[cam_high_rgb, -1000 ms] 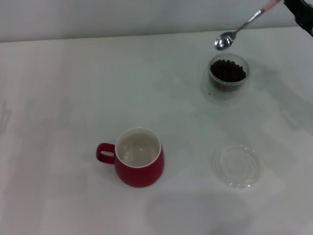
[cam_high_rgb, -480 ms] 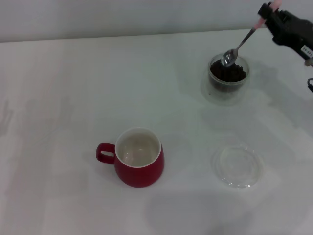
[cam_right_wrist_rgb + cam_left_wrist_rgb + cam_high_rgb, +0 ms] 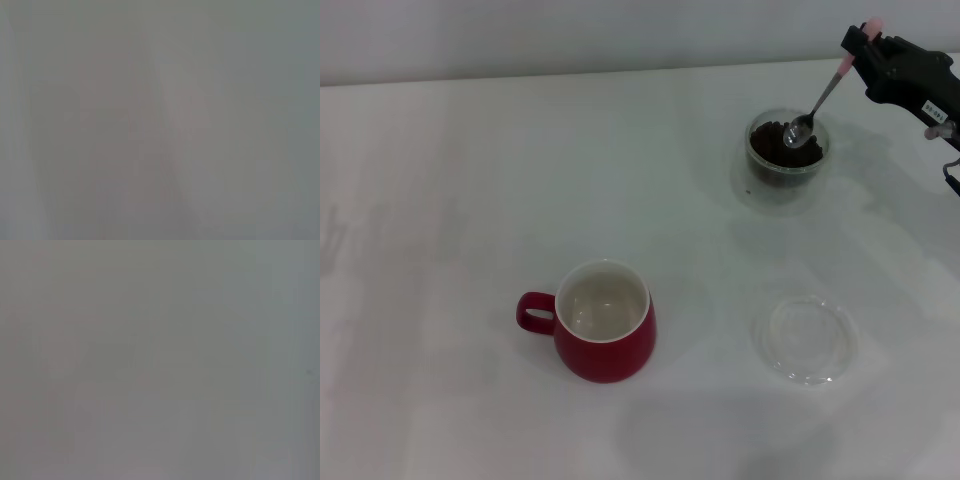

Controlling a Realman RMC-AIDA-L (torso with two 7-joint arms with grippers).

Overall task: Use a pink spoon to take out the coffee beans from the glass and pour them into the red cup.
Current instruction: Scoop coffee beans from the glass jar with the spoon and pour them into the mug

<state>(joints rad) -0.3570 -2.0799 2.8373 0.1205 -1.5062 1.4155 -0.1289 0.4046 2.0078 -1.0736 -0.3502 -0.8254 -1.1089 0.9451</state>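
Note:
In the head view, my right gripper (image 3: 868, 45) at the far right is shut on the pale pink handle of the pink spoon (image 3: 822, 97). The spoon slants down, and its metal bowl hangs just above the coffee beans (image 3: 782, 143) inside the small clear glass (image 3: 786, 160). The red cup (image 3: 604, 321) stands upright at the near centre-left, its white inside showing no beans and its loop handle pointing left. The left gripper is out of view. Both wrist views show only a plain grey blur.
A flat shallow clear glass dish (image 3: 805, 339) lies near the front right, between the cup and the table's right side. The white table (image 3: 450, 200) runs back to a pale wall.
The right gripper has come in from the upper right and lowered the spoon. Its bowl went from hovering above the glass to hanging just above the beans.

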